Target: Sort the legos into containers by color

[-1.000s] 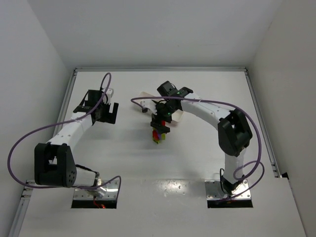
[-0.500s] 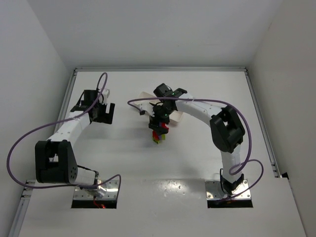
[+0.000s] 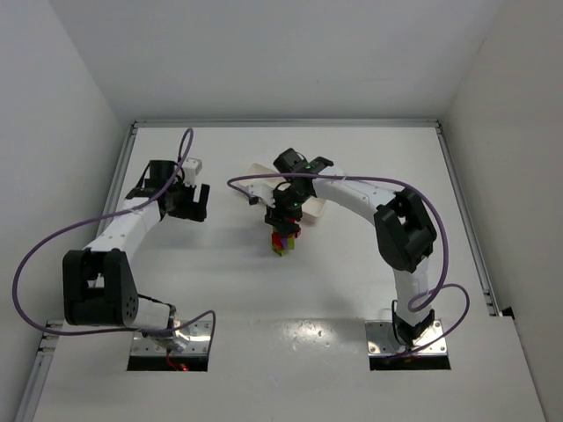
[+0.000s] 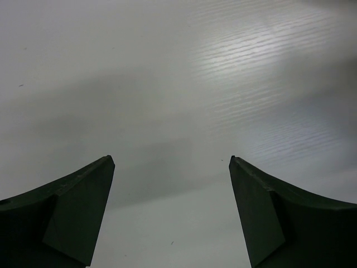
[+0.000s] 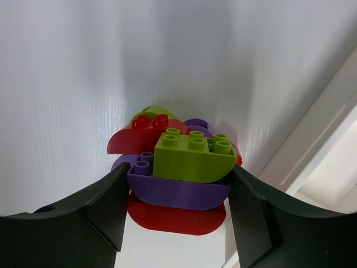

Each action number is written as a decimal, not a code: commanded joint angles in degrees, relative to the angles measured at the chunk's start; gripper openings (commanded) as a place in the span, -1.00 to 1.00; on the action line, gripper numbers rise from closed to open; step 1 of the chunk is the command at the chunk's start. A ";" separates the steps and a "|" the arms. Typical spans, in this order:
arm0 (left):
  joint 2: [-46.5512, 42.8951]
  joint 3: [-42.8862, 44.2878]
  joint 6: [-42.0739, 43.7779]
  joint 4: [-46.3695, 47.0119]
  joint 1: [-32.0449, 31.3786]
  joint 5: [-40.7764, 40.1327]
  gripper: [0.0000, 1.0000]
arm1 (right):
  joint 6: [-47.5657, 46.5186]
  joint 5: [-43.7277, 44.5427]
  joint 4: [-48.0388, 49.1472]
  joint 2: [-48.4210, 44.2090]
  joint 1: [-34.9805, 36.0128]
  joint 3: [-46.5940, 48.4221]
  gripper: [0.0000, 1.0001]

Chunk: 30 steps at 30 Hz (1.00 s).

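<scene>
The legos lie in one small heap at mid-table. In the right wrist view a yellow-green lego sits on a purple lego, which rests on a red one; another red lego lies behind. My right gripper has come down on the heap, its fingers pressed to both ends of the purple lego. The white tray of containers lies just beyond, mostly hidden under the right arm. My left gripper is open over bare table, far left of the heap.
A raised metal rail runs round the white table, with white walls behind and beside it. Purple cables loop off both arms. The arms' base plates sit at the near edge.
The right gripper's fingers have closed in onto the ends of the purple lego. The left gripper has narrowed slightly and shifted a little to the right.
</scene>
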 commanded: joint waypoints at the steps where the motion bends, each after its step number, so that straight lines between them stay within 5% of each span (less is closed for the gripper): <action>1: -4.02 1.52 -0.48 1.35 0.54 8.52 0.81 | -0.55 -0.75 -1.62 -2.67 -0.02 2.83 -0.46; 5: -5.87 4.33 -1.89 0.21 0.54 23.59 0.81 | 2.35 -2.17 0.82 -6.71 -0.02 3.36 -0.70; 12: -2.89 6.70 -10.85 -0.32 0.54 46.46 0.81 | 7.89 -4.45 8.56 -9.18 2.34 5.74 -0.80; 18: 2.38 10.21 -15.07 -0.85 0.54 54.57 0.71 | 9.30 -2.79 11.91 -9.79 4.19 5.74 -0.83; 30: 3.97 12.68 -15.08 -0.85 0.01 57.14 0.71 | 9.30 -0.50 12.43 -7.42 6.48 8.11 -0.83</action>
